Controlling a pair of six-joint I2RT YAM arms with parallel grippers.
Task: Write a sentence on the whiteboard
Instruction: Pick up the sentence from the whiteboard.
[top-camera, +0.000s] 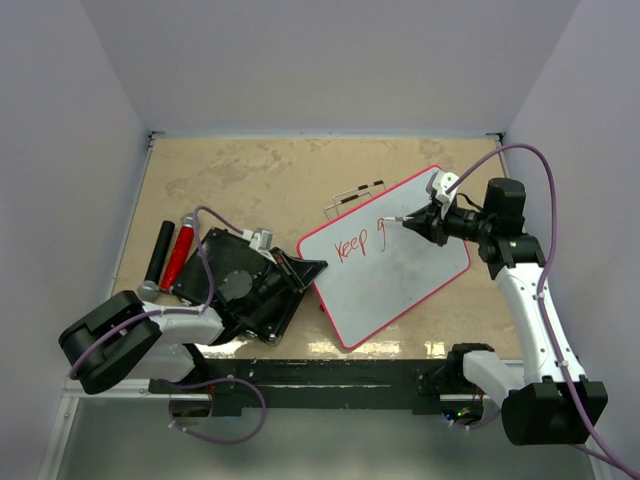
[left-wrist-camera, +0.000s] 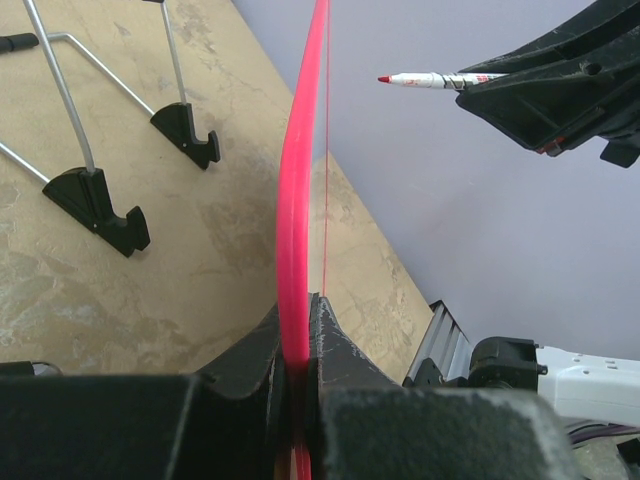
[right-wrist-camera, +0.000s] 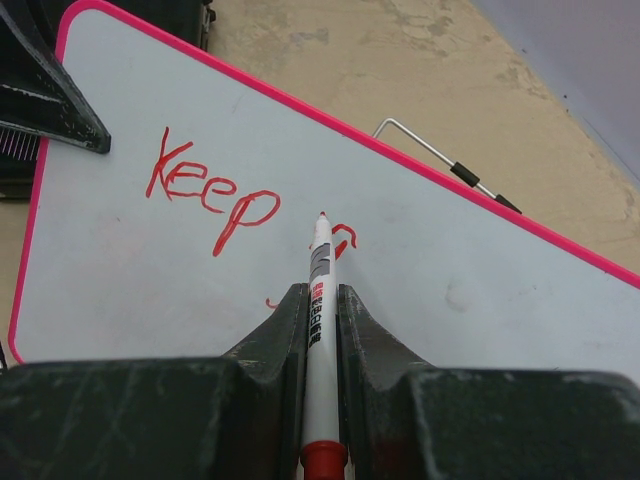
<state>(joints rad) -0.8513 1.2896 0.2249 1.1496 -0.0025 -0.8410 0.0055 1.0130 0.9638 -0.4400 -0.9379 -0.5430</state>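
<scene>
Writing on the whiteboard (top-camera: 400, 275)
Seems stiff, light: left end effector (left-wrist-camera: 297, 345) clamps its rim, right end effector (right-wrist-camera: 320, 305) pinches the marker (right-wrist-camera: 319, 250).

A mottled tan table (top-camera: 250, 175) carries a black tube (top-camera: 160, 252) and a red tube (top-camera: 179, 256) side by side at left, a black slab (top-camera: 222, 258) just beside them, and a wire stand (top-camera: 356, 194) behind the whiteboard (top-camera: 400, 270).

The whiteboard (top-camera: 400, 270) has a smooth, glossy white face and a red plastic rim. The table (top-camera: 250, 180) looks matt, mottled tan. The right gripper (right-wrist-camera: 320, 292) is scuffed matt black plastic, the marker (right-wrist-camera: 321, 250) smooth white plastic
</scene>
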